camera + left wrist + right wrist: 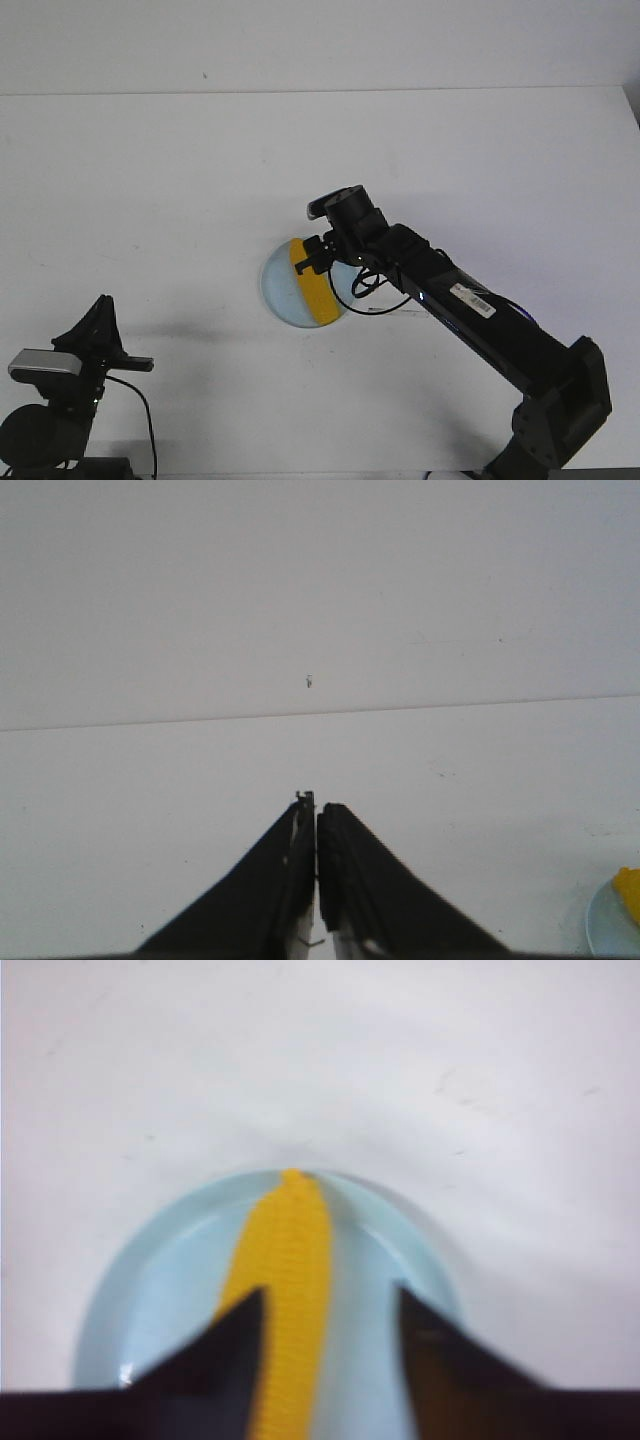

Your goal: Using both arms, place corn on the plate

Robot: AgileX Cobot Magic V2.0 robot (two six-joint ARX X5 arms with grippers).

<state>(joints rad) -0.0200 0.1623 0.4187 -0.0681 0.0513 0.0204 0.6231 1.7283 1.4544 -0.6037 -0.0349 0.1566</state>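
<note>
The yellow corn (311, 286) lies across the pale blue plate (278, 290) in the middle of the table. My right gripper (312, 258) hangs open just over the corn's far end. In the right wrist view the corn (285, 1290) lies between the spread fingers, close to one finger, on the plate (150, 1290), and my right gripper (330, 1305) does not pinch it. My left gripper (100, 330) stays at the near left, far from the plate; in the left wrist view it (316, 805) is shut and empty. The corn's tip (628, 890) and plate edge (600, 930) show at that view's corner.
The white table (150, 180) spreads around the plate. Its back edge meets a white wall. The right arm (470, 310) stretches from the near right corner toward the plate, with a loose black cable (370, 290) hanging over the plate's right rim.
</note>
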